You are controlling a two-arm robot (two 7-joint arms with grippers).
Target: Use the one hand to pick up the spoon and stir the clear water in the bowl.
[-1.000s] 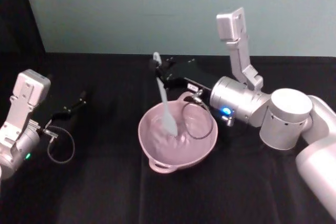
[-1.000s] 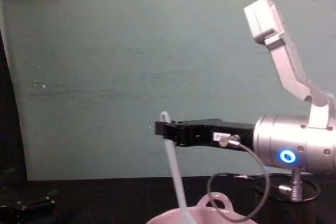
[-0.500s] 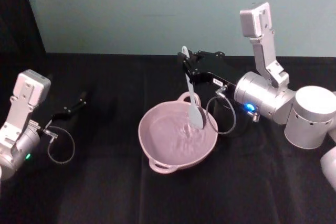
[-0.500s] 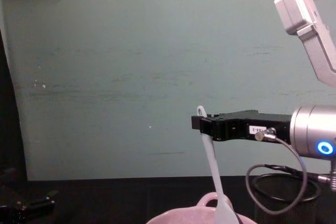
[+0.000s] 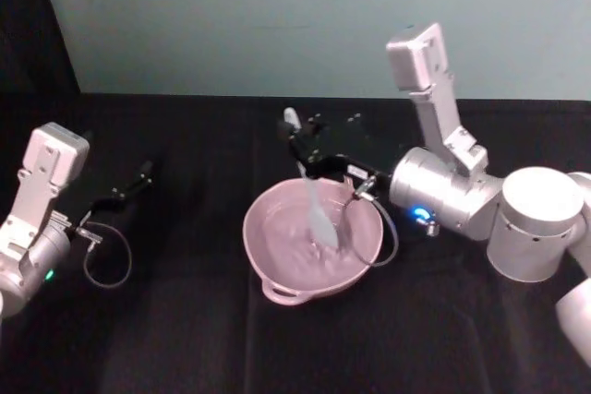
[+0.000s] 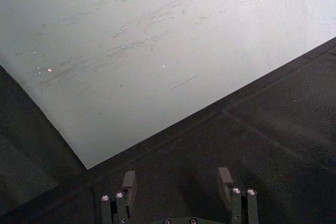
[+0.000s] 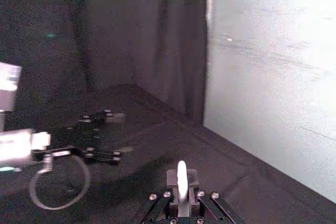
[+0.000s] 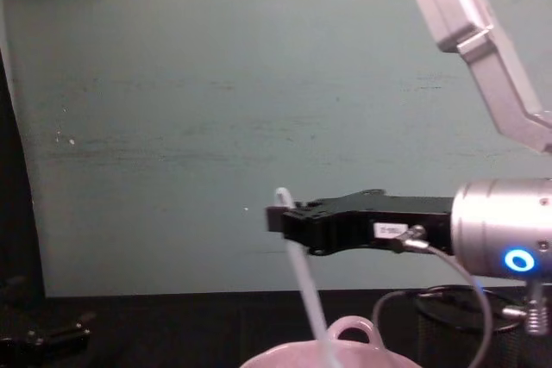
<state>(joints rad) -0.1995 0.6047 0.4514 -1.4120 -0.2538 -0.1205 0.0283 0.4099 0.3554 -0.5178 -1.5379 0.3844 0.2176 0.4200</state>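
Above the bowl, right tool tight on spoon, head dim underwater; left tool wide, aside.

My right gripper is black and flat-jawed with a small white label, on a silver cylindrical wrist ringed by a blue light. My left gripper is black too, silver-screwed, trailing a black cable loop. Each wrist carries a pale grey boxy bracket.

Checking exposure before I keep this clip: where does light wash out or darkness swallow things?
Right wrist view: the wall glares white past the spoon. Head view: the left tool nearly merges with the black cloth; the bowl is evenly lit.
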